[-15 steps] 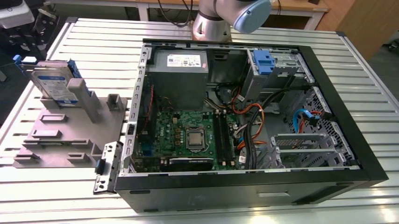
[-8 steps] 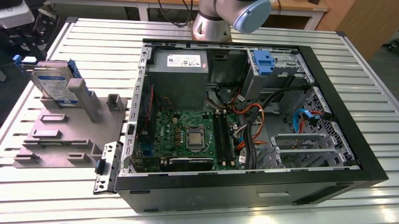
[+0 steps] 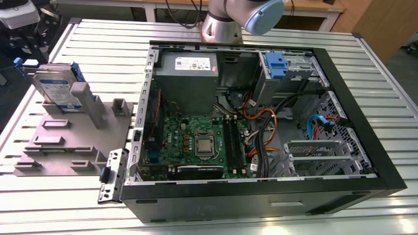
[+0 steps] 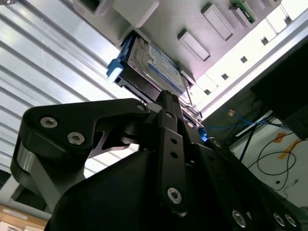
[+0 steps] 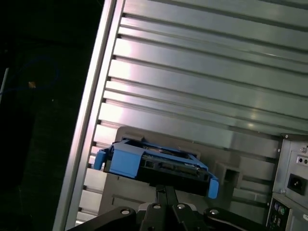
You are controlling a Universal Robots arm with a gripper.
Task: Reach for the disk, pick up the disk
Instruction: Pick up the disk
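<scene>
From the exterior view I see the disk (image 3: pixel 58 87) standing on edge between the posts of a grey fixture (image 3: pixel 65 139). The fixture lies on the slatted tabletop (image 3: pixel 365 58), just beside the open computer case (image 3: pixel 386 161) on the exterior view's left. The disk is outside the case, well apart from the power supply (image 3: pixel 188 73) and the blue caddy (image 3: pixel 274 65) inside it. The arm (image 3: pixel 225 19) rises behind the far side of the case. In the second wrist view the black linkage (image 4: pixel 159 163) fills the foreground. Past its tip is the disk (image 4: pixel 156 65), its white-and-blue label facing the camera and a blue rail (image 4: pixel 115 67) along one edge, set in the pale fixture (image 4: pixel 192 24). I cannot judge from here how far the tip is from the disk. In the first wrist view I look at the disk (image 5: pixel 154 163) edge-on, blue rails at both ends, seated on the fixture (image 5: pixel 231 159) with the tabletop (image 5: pixel 202 72) slats beyond it and the case's rear panel (image 5: pixel 294 185) at the side. Here the fingertips (image 5: pixel 161 193) appear to meet: the jaws look closed with nothing between them, pointed at the disk.
</scene>
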